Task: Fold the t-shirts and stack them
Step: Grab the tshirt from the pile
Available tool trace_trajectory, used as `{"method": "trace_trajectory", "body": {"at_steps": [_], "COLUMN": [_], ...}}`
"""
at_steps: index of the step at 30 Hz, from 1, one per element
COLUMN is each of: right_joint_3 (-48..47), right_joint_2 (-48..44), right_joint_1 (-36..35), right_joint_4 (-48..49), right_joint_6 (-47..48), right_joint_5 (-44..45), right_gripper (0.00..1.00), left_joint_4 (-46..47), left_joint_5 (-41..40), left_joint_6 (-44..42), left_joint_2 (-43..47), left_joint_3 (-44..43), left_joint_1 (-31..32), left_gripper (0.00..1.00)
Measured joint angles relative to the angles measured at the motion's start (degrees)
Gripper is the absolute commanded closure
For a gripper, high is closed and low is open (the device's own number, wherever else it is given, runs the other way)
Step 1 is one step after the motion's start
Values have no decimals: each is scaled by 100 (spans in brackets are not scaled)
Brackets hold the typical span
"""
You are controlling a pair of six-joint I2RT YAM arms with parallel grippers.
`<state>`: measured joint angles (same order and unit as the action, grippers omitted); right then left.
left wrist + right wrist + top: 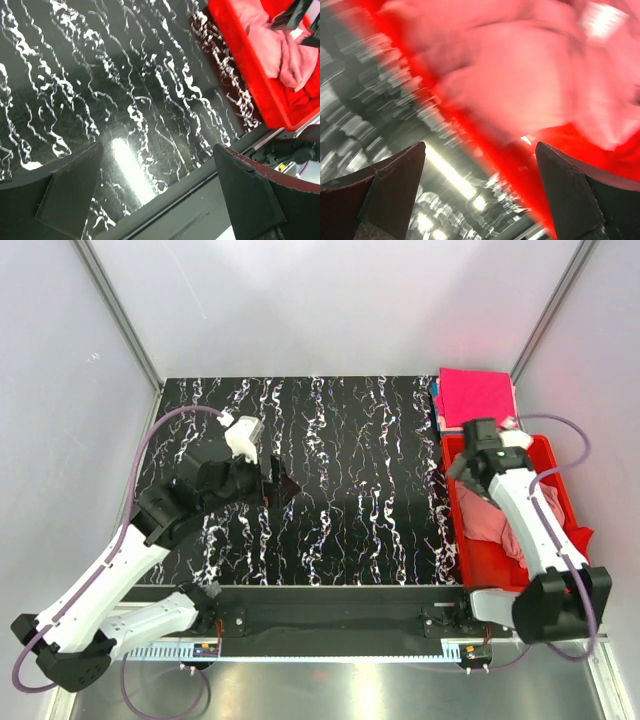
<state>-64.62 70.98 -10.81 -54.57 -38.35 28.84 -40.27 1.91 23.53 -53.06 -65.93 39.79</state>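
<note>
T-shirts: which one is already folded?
The magenta-pink t-shirt, flat and square at the far right corner of the table behind the red bin; the salmon-pink t-shirt lies crumpled inside the bin.

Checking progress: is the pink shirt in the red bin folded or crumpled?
Crumpled: pink t-shirt lies bunched loosely inside the red bin.

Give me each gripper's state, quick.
Left gripper: open, empty, over the table.
Right gripper: open, empty, above the pink t-shirt in the red bin.
</note>
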Motion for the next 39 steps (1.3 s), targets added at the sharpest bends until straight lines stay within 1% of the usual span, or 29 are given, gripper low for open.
{"method": "trace_trajectory", "body": {"at_steps": [2, 6, 10, 13, 15, 18, 23, 24, 25, 26, 27, 28, 29, 30, 32, 34, 36, 39], "right_joint_3": [197, 413, 671, 885, 898, 874, 984, 1049, 1119, 1189, 1272, 1335, 1355, 1329, 1043, 498, -181, -1235], "right_joint_2": [111, 387, 848, 776, 623, 459, 592, 629, 667, 688, 710, 726, 739, 750, 765, 739, 658, 271], "right_joint_1": [782, 1956, 2785, 3202, 3353, 3462, 3602, 3604, 3606, 3606, 3609, 3611, 3611, 3611, 3611, 3611, 3633, 3633], "right_joint_4": [7, 63, 184, 256, 328, 487, 785, 848, 883, 927, 966, 988, 992, 988, 745, 490, 369, 446], "right_joint_6": [-46, -328, -623, -667, -660, -636, -627, -638, -651, -669, -693, -708, -678, -675, -597, -492, -299, -92], "right_joint_5": [-15, -232, -131, 81, 254, 481, 496, 496, 498, 496, 496, 476, 457, 433, 363, 170, -302, -1532], "right_gripper": [0, 1, 1, 1, 2, 3, 4, 9, 17, 30, 40, 67, 92, 100, 100, 100, 100, 100], "left_joint_4": [-96, -22, -9, 0, 28, 59, 129, 166, 190, 221, 254, 271, 264, 251, 267, 315, 424, 463], "left_joint_5": [0, 28, 133, 192, 212, 221, 271, 291, 308, 330, 348, 352, 352, 352, 376, 393, 391, 367], "left_joint_6": [0, 2, 2, 2, 2, 4, 83, 103, 120, 149, 162, 181, 184, 186, 181, 184, 205, 354], "left_joint_2": [20, 236, 343, 337, 339, 328, 260, 258, 258, 258, 258, 258, 258, 256, 258, 289, 369, 435], "left_joint_3": [0, 142, 201, 201, 201, 201, 208, 229, 251, 280, 310, 343, 367, 378, 385, 413, 522, 621], "left_joint_1": [0, 0, 0, 0, 0, 0, 0, 0, 0, 0, 0, 0, 0, 0, 0, 0, 0, 0], "left_gripper": [1, 1, 1, 1, 1, 1, 1, 1, 1, 1, 1, 1, 1, 1, 1, 1, 1, 1]}}
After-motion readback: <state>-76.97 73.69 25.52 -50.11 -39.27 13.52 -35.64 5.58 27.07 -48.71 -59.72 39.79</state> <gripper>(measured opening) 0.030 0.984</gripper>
